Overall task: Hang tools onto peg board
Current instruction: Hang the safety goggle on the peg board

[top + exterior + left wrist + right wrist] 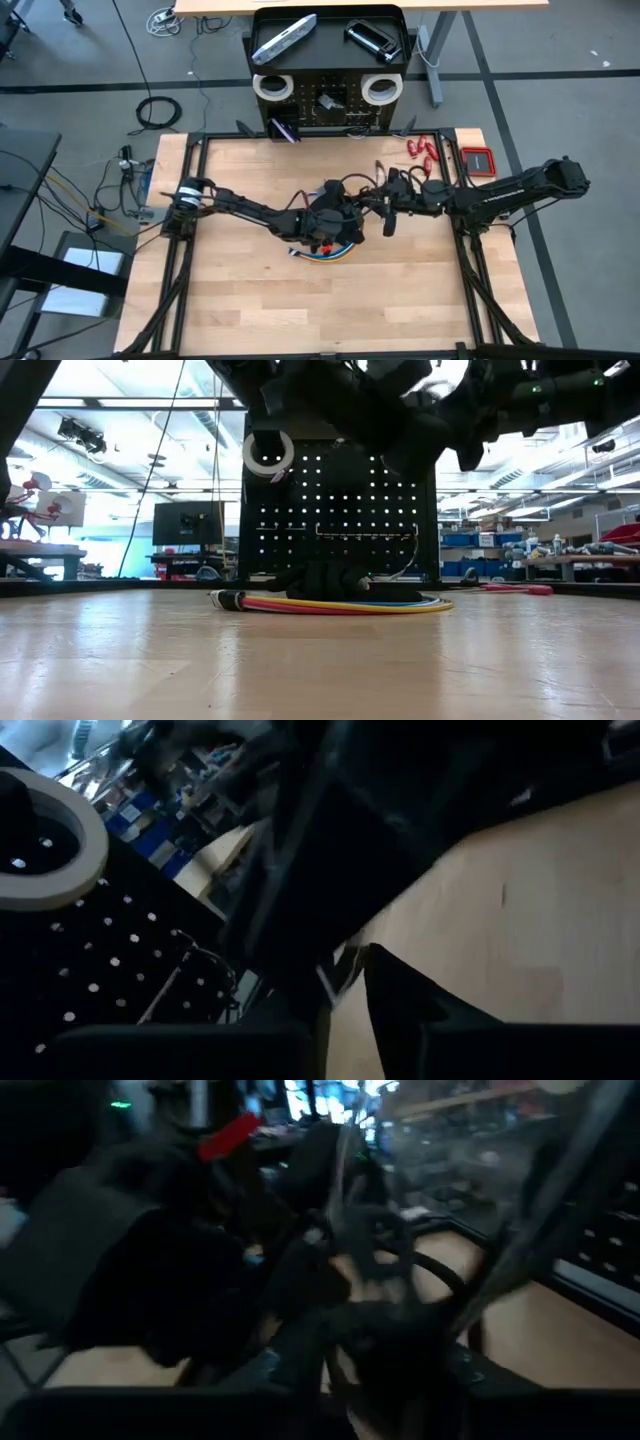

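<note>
Tools, mixed, are lying in several places: a silver-grey flat metal bar [284, 39] and a black metal clamp [372, 40] are resting on the shallow tray top of the black perforated metal peg board [330, 70], which is standing upright beyond the table's far edge, ahead of both grippers. Two white tape rolls are hanging on its face, one toward the left arm's side [272, 87] and one toward the right arm's side [381, 89]; small grey metal pieces [326, 101] are sitting between them, and a purple-handled tool [284, 130] is sitting at the board's foot. Small red-handled tools [422, 150] are lying on the light wooden table [240, 290] near its far corner, beyond the right arm, with a flat red rectangular case [478, 160] on the table's right edge beside them. A bundle of red, yellow and blue cables [330, 603] is lying on the wood directly beneath the left gripper [330, 228]. That gripper is hovering mid-table; its fingers are slightly apart, but whether it is holding anything cannot be told. The right gripper [390, 212] is hanging just beside it, toward the right arm, its fingers likewise slightly apart.
</note>
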Robot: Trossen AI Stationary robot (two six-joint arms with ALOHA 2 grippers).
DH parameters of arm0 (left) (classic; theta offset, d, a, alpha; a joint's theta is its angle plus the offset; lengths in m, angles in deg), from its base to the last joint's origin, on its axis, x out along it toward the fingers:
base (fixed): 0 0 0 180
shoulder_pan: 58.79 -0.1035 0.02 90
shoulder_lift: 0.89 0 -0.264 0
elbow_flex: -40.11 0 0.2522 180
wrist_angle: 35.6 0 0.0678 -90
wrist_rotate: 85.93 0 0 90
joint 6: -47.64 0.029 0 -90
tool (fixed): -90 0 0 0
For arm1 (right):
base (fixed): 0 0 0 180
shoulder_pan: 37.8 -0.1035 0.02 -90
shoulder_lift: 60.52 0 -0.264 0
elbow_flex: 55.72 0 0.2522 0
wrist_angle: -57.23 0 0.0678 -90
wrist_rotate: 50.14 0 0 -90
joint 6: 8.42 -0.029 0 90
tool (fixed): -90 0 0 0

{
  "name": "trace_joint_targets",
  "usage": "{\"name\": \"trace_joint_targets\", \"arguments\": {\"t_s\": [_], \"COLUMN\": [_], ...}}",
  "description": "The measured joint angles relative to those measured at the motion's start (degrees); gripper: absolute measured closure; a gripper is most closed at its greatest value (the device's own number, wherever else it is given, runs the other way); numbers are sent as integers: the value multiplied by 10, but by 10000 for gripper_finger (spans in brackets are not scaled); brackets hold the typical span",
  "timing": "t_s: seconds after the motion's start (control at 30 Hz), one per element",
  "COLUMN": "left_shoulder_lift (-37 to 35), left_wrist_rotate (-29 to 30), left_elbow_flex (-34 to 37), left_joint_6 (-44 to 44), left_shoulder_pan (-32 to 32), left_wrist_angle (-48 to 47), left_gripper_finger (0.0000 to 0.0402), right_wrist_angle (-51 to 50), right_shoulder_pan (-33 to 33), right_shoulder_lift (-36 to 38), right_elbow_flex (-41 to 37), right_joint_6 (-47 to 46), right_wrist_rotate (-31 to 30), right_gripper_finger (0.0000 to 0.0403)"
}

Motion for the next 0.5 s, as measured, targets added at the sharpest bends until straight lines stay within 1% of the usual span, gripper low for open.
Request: {"name": "trace_joint_targets", "arguments": {"t_s": [0.2, 0.3, 0.4, 0.5], "left_shoulder_lift": [-37, -68, -98, -119], "left_wrist_rotate": [-9, -21, -70, -161], "left_elbow_flex": [1, 1, 1, 3], "left_joint_6": [-2, -20, -63, -98], "left_shoulder_pan": [9, 14, 14, 2], "left_wrist_angle": [-49, -114, -204, -280], "left_gripper_finger": [311, 304, 301, 300], "right_wrist_angle": [4, -6, -7, -12], "right_shoulder_pan": [0, 1, 0, 6], "right_shoulder_lift": [17, 32, 54, 74], "right_elbow_flex": [2, 1, 0, 0], "right_joint_6": [1, -1, -1, -1], "right_wrist_rotate": [48, 74, 126, 207], "right_gripper_finger": [355, 367, 367, 358]}}
